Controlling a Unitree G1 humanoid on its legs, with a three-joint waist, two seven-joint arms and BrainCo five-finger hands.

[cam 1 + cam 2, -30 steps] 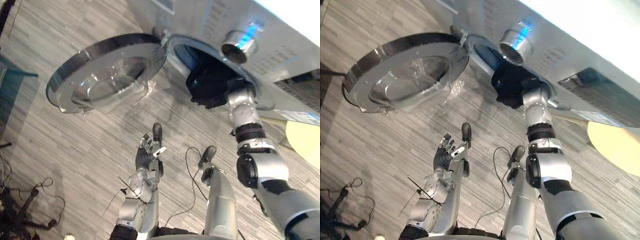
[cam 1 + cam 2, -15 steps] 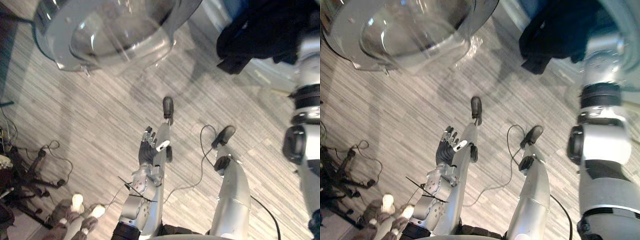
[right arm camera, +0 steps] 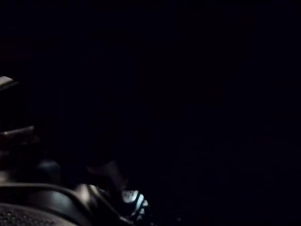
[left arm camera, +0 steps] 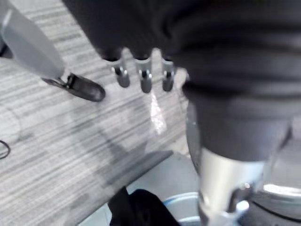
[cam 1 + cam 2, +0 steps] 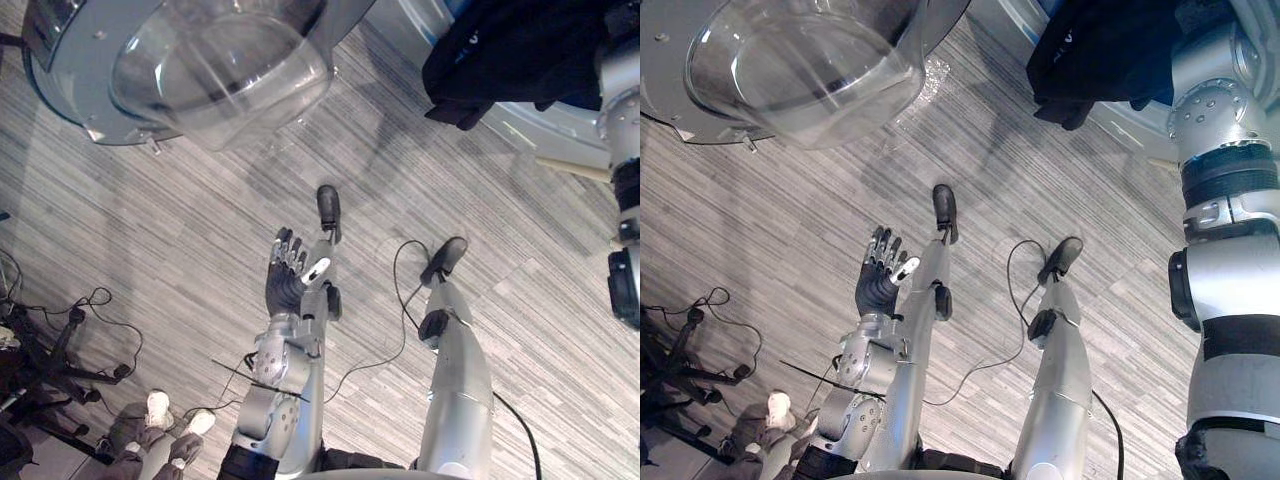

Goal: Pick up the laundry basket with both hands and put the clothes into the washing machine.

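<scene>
A bundle of black clothes [image 5: 520, 50] hangs at the mouth of the washing machine [image 5: 560, 140], up at the far right. My right arm [image 5: 1228, 190] reaches up into that bundle, and its hand is buried in the dark cloth. The machine's round glass door [image 5: 200, 60] stands swung open at the far left. My left hand [image 5: 290, 282] is held up over the floor in the middle, open, palm down, holding nothing. In the left wrist view its fingers [image 4: 141, 77] are straight and a piece of the black clothes [image 4: 141, 207] shows below the machine's front.
A person's white shoes [image 5: 155, 408] stand at the near left. A black wheeled stand [image 5: 40, 350] with loose cables sits at the left edge. Grey plank floor [image 5: 150, 230] lies between the door and my left hand.
The camera has tilted, so the door and drum mouth have slid up and partly out of frame. My left hand has moved a little and stays open. The right arm stays in the clothes.
</scene>
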